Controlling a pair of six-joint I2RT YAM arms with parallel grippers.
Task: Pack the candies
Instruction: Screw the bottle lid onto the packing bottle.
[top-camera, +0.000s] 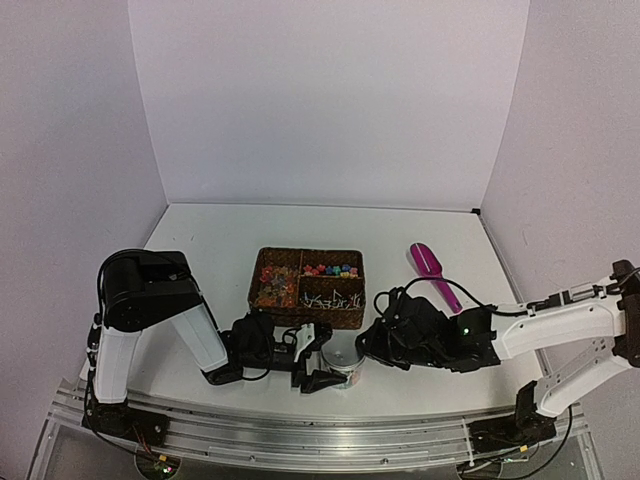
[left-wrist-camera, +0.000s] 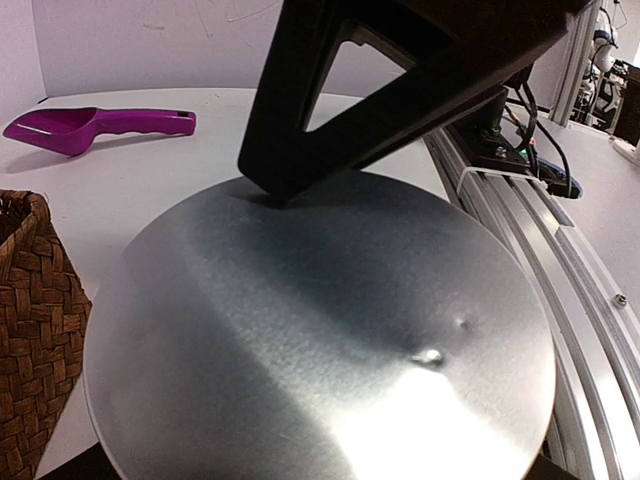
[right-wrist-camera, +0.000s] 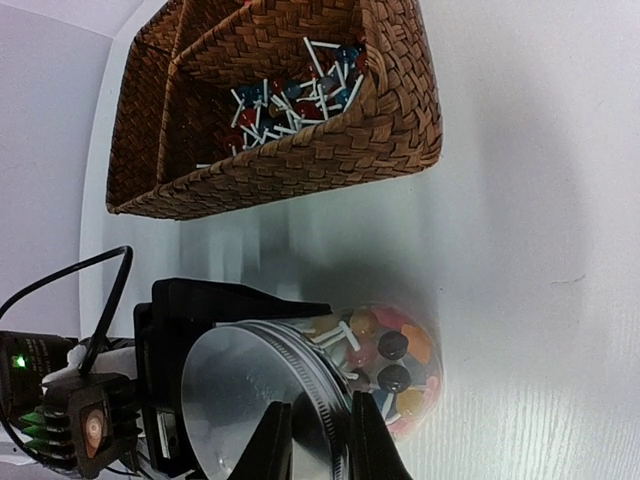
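A clear jar (right-wrist-camera: 400, 360) with a silver lid (top-camera: 343, 361) stands on the table in front of the basket. It holds mixed-colour candies (right-wrist-camera: 392, 347), some on white sticks. My left gripper (top-camera: 328, 364) is shut on the jar, and one of its black fingers (right-wrist-camera: 235, 300) lies along the jar's side. The lid (left-wrist-camera: 320, 330) fills the left wrist view. My right gripper (right-wrist-camera: 322, 445) is slightly open at the lid's rim (right-wrist-camera: 325, 410); it shows as a black wedge (left-wrist-camera: 400, 80) touching the lid's far edge. More candies (top-camera: 331, 270) lie in the wicker basket (top-camera: 262, 268).
The basket has three compartments, and one holds white-stick sweets (right-wrist-camera: 290, 95). A magenta scoop (top-camera: 432, 270) lies on the table to the right of the basket and shows in the left wrist view (left-wrist-camera: 95, 127). The metal rail (top-camera: 320, 425) runs along the near edge.
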